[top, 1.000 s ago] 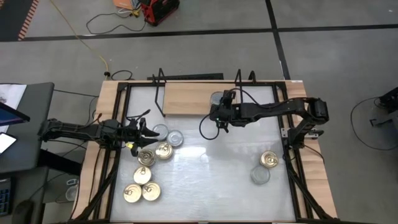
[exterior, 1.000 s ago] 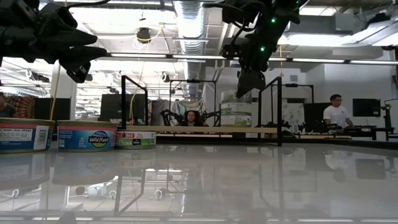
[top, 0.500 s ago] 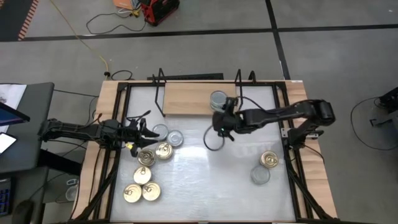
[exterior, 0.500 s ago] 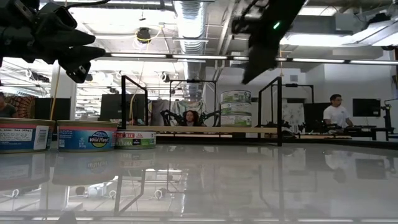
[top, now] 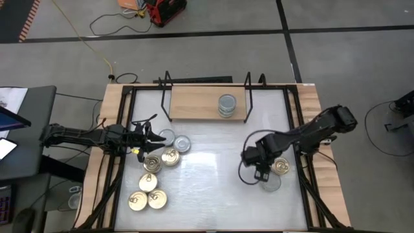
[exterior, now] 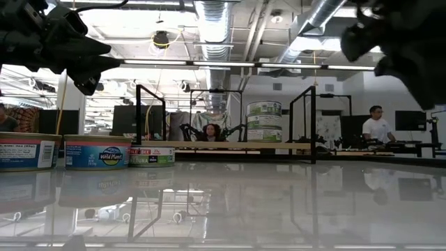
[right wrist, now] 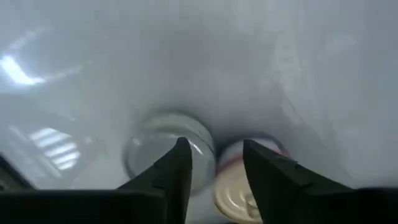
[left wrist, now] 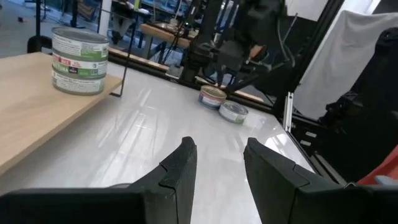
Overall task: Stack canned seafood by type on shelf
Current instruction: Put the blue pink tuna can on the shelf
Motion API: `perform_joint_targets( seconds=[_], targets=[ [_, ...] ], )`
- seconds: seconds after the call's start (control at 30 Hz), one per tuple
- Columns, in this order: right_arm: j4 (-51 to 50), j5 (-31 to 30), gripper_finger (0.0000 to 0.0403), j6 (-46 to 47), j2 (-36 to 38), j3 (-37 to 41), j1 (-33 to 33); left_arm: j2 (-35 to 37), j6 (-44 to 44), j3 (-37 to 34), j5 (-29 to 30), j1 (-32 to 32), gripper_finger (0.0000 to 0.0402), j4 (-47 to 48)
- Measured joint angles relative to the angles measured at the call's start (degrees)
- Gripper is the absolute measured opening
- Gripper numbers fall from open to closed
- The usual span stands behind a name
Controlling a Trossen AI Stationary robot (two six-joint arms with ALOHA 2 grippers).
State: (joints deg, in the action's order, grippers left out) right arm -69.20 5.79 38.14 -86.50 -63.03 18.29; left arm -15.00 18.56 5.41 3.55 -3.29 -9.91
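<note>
We see the low light-wood shelf [top: 194, 102] lying long-axis across the upper centre, three silver-lidded round tins [top: 227, 105] stacked upright on it. The right gripper [top: 262, 172], fingers spread, has moved from there to lower right; the left gripper [top: 154, 137], spread, stays put.

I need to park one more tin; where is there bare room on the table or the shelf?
Free: the shelf left of its silver-lidded stack, and the table's middle between the two groups. Crowded: the left cluster by the left gripper, and the two tins under the right gripper.
</note>
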Motion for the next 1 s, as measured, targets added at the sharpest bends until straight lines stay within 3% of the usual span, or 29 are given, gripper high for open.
perform_joint_targets(
  seconds=[0.13, 0.37, 0.7, 1.0],
  targets=[
    [-2.50, 0.16, 0.0158, 1.06, 0.04, 2.32, 1.35, 0.01, 0.33, 0.00, 0.02, -0.01, 0.0126, -0.06],
    [-6.07, 0.18, 0.0131, -3.06, 0.02, 7.20, -1.84, 0.00, 1.12, 0.00, -0.62, -0.01, 0.0126, 0.17],
    [-6.67, -0.18, 0.0127, -9.71, 0.02, 12.80, -5.20, 0.00, 0.78, -0.02, -0.74, -0.02, 0.0126, 0.15],
    [-3.00, -5.77, 0.0112, -9.84, 0.07, 15.94, -6.87, 0.00, 0.77, -0.02, -0.60, 0.00, 0.0126, 0.13]
  ],
)
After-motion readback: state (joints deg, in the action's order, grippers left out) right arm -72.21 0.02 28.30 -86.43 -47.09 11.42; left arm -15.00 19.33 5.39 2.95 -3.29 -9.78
